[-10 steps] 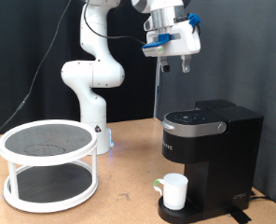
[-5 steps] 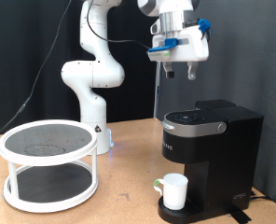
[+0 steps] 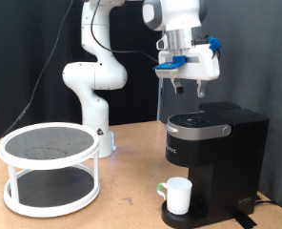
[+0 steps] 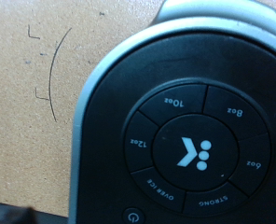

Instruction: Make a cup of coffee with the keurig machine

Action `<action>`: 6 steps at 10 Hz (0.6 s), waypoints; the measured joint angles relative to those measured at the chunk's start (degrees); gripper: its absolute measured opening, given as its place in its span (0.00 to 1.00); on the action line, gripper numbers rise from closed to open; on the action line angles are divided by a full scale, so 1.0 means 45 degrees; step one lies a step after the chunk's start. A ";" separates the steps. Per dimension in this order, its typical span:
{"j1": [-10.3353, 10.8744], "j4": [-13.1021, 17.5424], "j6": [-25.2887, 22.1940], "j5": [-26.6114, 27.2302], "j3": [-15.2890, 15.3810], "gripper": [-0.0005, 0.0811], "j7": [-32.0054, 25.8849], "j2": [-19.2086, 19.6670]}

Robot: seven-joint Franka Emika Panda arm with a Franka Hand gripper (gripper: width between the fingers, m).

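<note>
The gripper (image 3: 188, 88) was seen hovering just above the closed lid of the keurig machine (image 3: 213, 157); the fingers were spread open. The cup (image 3: 177, 195) was placed on the drip tray (image 3: 187, 218). A two-tier rack (image 3: 49, 169) was seen at the exterior view's left.

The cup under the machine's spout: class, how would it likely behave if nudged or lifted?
The cup looks like glazed white ceramic, so probably rigid, slippery and breakable. It stands upright on the keurig machine drip tray; being short and wide, it would likely slide rather than tip.
</note>
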 joint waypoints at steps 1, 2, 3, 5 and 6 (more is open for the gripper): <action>0.0045 -0.0124 0.0150 0.0108 0.0021 0.79 -0.0173 0.0074; 0.0093 -0.0255 0.0280 0.0272 0.0036 0.53 -0.0367 0.0141; 0.0119 -0.0401 0.0413 0.0323 0.0067 0.36 -0.0441 0.0180; 0.0126 -0.0705 0.0625 0.0324 0.0183 0.19 -0.0445 0.0254; 0.0126 -0.0843 0.0756 0.0323 0.0222 0.04 -0.0445 0.0284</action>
